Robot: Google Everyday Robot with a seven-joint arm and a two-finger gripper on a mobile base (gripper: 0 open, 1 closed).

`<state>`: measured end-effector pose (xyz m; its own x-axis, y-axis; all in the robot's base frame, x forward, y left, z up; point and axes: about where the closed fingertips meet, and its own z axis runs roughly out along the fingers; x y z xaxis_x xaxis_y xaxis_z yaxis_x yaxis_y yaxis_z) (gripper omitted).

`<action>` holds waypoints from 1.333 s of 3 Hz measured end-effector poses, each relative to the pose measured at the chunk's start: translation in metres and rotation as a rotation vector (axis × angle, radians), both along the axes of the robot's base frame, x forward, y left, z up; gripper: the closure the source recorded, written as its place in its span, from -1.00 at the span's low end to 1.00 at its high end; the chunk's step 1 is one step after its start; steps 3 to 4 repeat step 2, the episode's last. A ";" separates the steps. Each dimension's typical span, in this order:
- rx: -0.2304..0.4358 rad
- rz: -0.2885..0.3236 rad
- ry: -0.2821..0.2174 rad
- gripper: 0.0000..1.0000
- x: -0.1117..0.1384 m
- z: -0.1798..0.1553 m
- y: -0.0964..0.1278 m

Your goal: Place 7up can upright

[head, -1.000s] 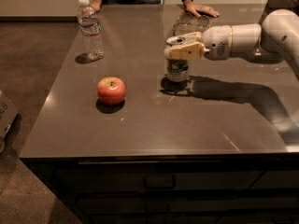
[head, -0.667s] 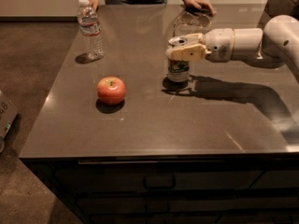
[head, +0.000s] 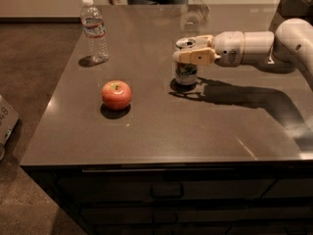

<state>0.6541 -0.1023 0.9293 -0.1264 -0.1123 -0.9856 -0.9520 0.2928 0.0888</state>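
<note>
The hand [head: 189, 56] apparently grips the upright 7up can [head: 186, 72] (on the table [head: 146, 136]).

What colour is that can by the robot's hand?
Silvery can with green band, in the camera view; gripper at its upper part.

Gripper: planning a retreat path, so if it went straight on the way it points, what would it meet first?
Most likely the can, standing upright right at the gripper, which points image-left; depth is unclear.
</note>
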 end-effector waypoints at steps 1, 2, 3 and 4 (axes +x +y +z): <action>0.001 0.004 0.000 -1.00 0.000 0.000 0.003; 0.001 0.005 0.000 -1.00 0.000 0.000 0.003; 0.001 0.005 0.000 -1.00 0.000 0.000 0.003; 0.001 0.005 0.000 -1.00 0.000 0.000 0.003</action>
